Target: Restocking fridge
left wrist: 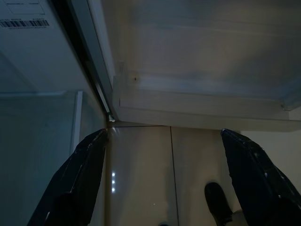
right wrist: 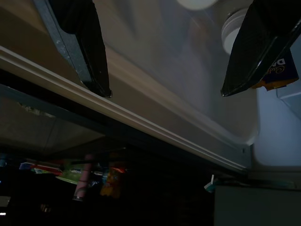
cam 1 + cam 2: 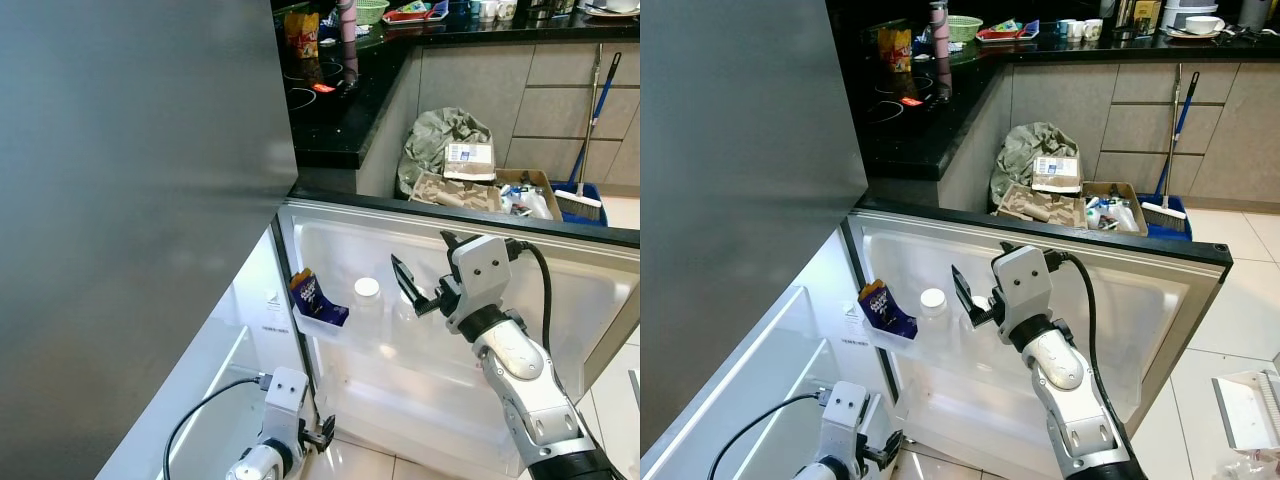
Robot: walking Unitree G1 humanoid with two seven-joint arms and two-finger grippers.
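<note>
white plastic lines the inside of the open fridge door (image 3: 560, 290), which swings out over the tiled floor (image 3: 360, 462) beside the grey fridge body (image 3: 130, 200). left eye view: the right tool (image 3: 418, 287) is raised in front of the door's inner face, its two black fingers spread apart and holding nothing. on the door shelf (image 3: 322, 322), toward the hinge side of the door, stand a purple snack packet (image 3: 308, 295) and, just beside it, a clear bottle with a white cap (image 3: 367, 288); the right tool is near the bottle but not touching it. the left tool (image 3: 322, 432) hangs low at the bottom corner of the door, well above the floor. behind the door a black counter (image 3: 340, 110) carries small items, and a crumpled bag (image 3: 440, 145) and a cardboard box (image 3: 520, 195) sit on the floor against the cabinets.

right eye view: same layout; a broom (image 3: 1170, 150) leans on the cabinets beyond the door.

left wrist view: the left tool (image 1: 169, 183) has its fingers spread wide, empty, above the floor tiles and just below the door's bottom edge.

right wrist view: the right tool (image 2: 164, 70) is open, with the white cap (image 2: 231, 35) and the packet (image 2: 277, 70) lying behind one finger, against the door's inner face.
</note>
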